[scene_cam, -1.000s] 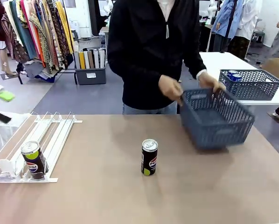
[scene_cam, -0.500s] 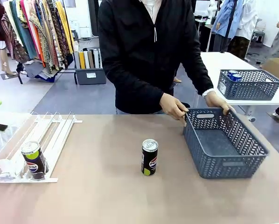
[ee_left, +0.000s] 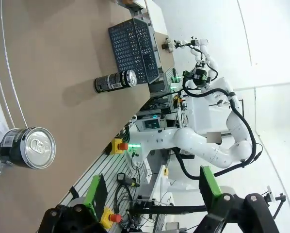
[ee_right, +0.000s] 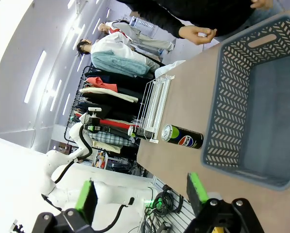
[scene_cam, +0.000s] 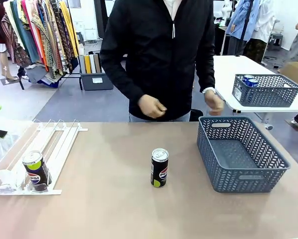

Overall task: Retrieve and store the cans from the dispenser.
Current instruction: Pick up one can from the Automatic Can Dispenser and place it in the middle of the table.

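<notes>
Two cans wait on the desk (scene_cam: 114,204). One can (scene_cam: 34,170) sits at the low end of the sloped white rack (scene_cam: 62,147), in the lower left of the front view. It sits there most likely because the slope feeds a can down to the clear stops, where it can be lifted out. The other can (scene_cam: 159,168) stands upright in the middle of the frame, well apart from everything, so its sides are free for a grip. A grey basket (scene_cam: 241,178) sits open side up at the right of the frame, near that can, and looks empty and ready to take cans. The person's hands (scene_cam: 153,106) are off the basket and drawn in close to the body, which I judge leaves the desk free for the arms.

Both tools hang released with nothing between the fingers. In the left wrist view, the left tool (ee_left: 152,194) spreads its green pads (ee_left: 96,193) along the bottom edge. The can in the rack shows its silver top at the lower left, just above and left of the nearer pad, apart from it and outside the gap. In the right wrist view, the right tool (ee_right: 141,194) is equally wide open. The standing can lies in mid-frame, above the gap and well apart from the fingers, with the basket filling the right side beside it.
</notes>
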Robot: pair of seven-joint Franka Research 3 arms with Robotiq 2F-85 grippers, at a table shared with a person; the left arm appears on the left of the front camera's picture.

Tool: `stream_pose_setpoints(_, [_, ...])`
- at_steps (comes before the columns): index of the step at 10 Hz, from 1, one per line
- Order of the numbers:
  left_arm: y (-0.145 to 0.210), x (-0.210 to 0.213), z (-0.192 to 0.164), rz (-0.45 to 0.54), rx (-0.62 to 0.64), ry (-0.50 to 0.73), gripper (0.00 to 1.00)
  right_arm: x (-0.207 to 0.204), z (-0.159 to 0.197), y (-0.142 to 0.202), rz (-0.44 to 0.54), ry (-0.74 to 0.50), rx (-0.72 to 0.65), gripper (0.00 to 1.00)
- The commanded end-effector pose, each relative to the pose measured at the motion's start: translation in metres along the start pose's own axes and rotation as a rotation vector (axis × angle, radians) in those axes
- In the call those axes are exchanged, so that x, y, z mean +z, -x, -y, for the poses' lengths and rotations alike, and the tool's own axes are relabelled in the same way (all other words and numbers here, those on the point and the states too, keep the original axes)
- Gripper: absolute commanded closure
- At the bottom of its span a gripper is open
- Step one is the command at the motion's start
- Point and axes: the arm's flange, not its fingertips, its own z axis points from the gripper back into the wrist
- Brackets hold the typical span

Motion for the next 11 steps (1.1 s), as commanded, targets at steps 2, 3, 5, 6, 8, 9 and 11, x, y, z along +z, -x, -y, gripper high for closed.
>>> stream_pose_setpoints(2, [0.000, 0.000, 0.000, 0.000, 0.000, 0.000, 0.00, -0.002, -0.004, -0.004, 0.020, -0.026, 0.015, 0.00])
stream_pose_setpoints(3, [0.003, -0.009, 0.010, -0.095, -0.007, -0.240, 0.00, -0.002, -0.004, -0.004, 0.020, -0.026, 0.015, 0.00])
stream_pose_setpoints(5, [-0.005, -0.055, 0.051, -0.162, 0.086, -0.837, 0.00, -0.002, -0.004, -0.004, 0.020, -0.026, 0.015, 0.00])
stream_pose_setpoints(6, [-0.010, -0.078, 0.068, -0.129, 0.162, -1.080, 0.00, -0.002, -0.004, -0.004, 0.020, -0.026, 0.015, 0.00])
stream_pose_setpoints(8, [-0.022, -0.116, 0.087, -0.151, 0.214, -1.331, 0.00, -0.002, -0.004, -0.004, 0.020, -0.026, 0.015, 0.00])
stream_pose_setpoints(9, [-0.025, -0.128, 0.087, -0.210, 0.251, -1.420, 0.00, -0.002, -0.004, -0.004, 0.020, -0.026, 0.015, 0.00])
stream_pose_setpoints(11, [-0.021, -0.127, 0.099, -0.055, 0.057, -1.084, 0.00, -0.002, -0.004, -0.004, 0.020, -0.026, 0.015, 0.00])
